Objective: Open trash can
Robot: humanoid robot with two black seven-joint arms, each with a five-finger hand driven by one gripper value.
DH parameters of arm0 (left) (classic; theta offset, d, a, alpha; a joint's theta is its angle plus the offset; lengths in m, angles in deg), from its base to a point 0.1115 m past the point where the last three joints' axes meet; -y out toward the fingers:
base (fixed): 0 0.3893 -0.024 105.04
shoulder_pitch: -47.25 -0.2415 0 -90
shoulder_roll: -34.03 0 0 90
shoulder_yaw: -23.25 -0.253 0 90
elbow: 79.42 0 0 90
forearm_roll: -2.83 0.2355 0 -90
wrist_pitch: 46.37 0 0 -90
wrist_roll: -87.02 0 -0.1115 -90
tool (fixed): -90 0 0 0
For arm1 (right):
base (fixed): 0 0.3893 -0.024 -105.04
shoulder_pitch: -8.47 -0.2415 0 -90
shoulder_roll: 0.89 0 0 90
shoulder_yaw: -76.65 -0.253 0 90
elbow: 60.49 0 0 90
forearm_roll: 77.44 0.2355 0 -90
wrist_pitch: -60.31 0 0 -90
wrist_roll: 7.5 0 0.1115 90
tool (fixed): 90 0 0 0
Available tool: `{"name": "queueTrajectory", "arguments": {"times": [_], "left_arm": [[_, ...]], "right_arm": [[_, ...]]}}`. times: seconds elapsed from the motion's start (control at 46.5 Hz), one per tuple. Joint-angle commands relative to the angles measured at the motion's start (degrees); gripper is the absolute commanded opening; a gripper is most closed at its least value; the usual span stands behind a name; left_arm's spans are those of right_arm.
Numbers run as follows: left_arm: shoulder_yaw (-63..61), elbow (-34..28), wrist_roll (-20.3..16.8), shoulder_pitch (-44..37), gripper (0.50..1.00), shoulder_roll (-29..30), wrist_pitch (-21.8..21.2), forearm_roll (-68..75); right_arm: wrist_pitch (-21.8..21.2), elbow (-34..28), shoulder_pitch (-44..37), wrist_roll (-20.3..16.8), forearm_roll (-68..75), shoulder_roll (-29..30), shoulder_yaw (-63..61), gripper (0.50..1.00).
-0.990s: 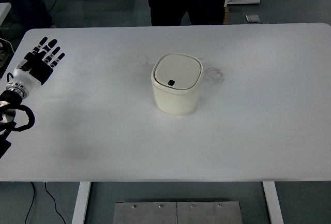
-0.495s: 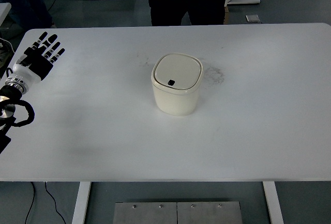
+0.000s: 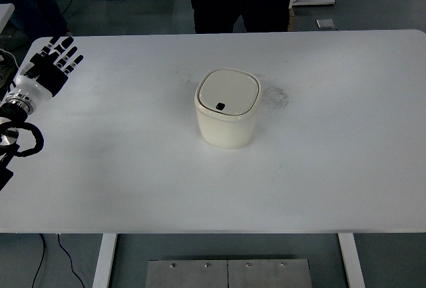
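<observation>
Since the earlier frames the left hand [image 3: 52, 68] has drifted toward the table's far-left corner; the trash can has not moved. The matte white table [image 3: 333, 168] bears faint smudges. At its middle stands the trash can [image 3: 227, 108], cream plastic, rounded-square, lid shut. The black, jointed fingers [image 3: 66, 50] are spread, holding nothing.

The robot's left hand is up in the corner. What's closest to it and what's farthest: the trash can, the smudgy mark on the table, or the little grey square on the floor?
From the left hand:
1. Trash can, mid-table, lid shut.
2. Smudgy mark, just right of the can.
3. Grey square, on the floor beyond the table's far edge.
</observation>
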Motion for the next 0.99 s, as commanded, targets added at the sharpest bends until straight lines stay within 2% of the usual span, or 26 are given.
{"name": "queueTrajectory", "arguments": {"times": [0.0,0.172,0.301,0.581,0.818,0.969], "left_arm": [[-0.4,0.1,0.0,0.4,1.0,-0.2,-0.3,0.0],[-3.2,0.2,0.0,3.4,1.0,1.4,-0.3,0.0],[-11.4,1.0,0.0,7.6,1.0,5.0,-0.3,0.0],[-31.3,18.8,0.0,17.3,1.0,13.5,-0.4,0.0],[-43.5,27.5,0.1,25.8,1.0,18.1,-0.3,1.2],[-48.3,32.7,0.3,31.4,1.0,19.2,0.2,7.9]], "right_arm": [[0.0,0.0,0.0,0.0,0.0,0.0,0.0,0.991],[0.0,0.0,0.0,0.0,0.0,0.0,0.0,0.989],[0.0,0.0,0.0,0.0,0.0,0.0,0.0,0.991],[0.0,0.0,0.0,0.0,0.0,0.0,0.0,0.991],[0.0,0.0,0.0,0.0,0.0,0.0,0.0,0.991],[0.0,0.0,0.0,0.0,0.0,0.0,0.0,0.991]]}}
